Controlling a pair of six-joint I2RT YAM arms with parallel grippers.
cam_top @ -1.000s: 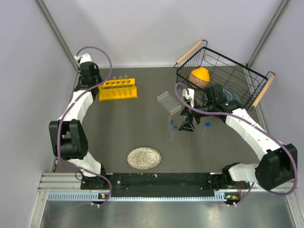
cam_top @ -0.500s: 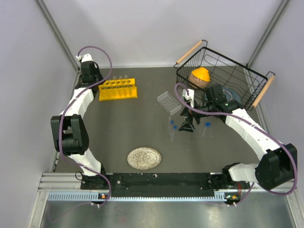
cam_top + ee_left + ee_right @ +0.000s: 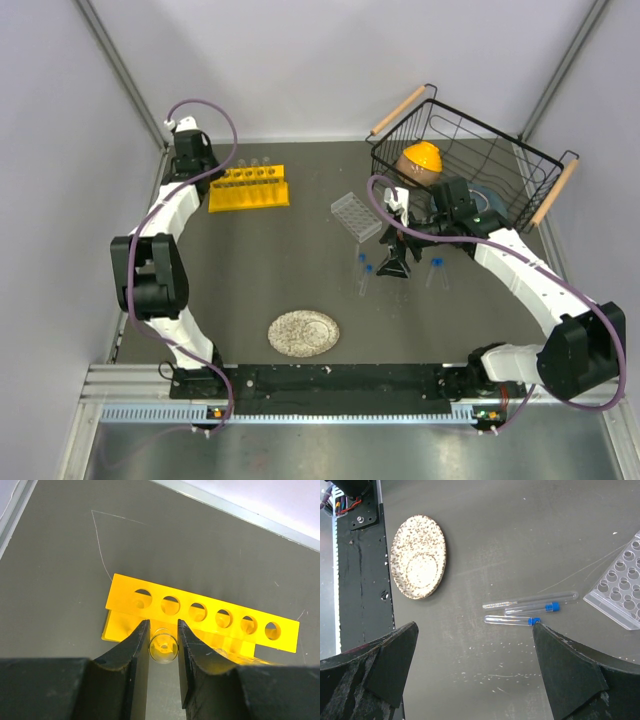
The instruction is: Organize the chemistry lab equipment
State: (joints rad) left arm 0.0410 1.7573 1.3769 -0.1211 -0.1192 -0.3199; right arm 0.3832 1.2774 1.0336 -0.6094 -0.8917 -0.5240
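My left gripper (image 3: 163, 639) is shut on a thin clear glass test tube (image 3: 163, 648), seen end-on between the black fingers. It hangs just above the near left part of the yellow six-hole rack (image 3: 207, 602). In the top view this gripper (image 3: 198, 168) sits at the left end of the yellow rack (image 3: 248, 192). My right gripper (image 3: 475, 645) stands wide open over bare mat. Just beyond its fingertips lie two blue-capped vials (image 3: 512, 620) (image 3: 530, 610) and a long clear tube (image 3: 532, 600). The clear grid rack (image 3: 620, 587) is at the right edge.
A black wire basket (image 3: 470, 150) with wooden handles stands at the back right, with an orange-topped object inside. The speckled plate (image 3: 303, 333) lies near the front middle. Two more blue-capped vials lie right of the right gripper (image 3: 395, 258).
The left arm's elbow has swung slightly toward the back, shifting its wrist a little to the right. The right arm has not moved.
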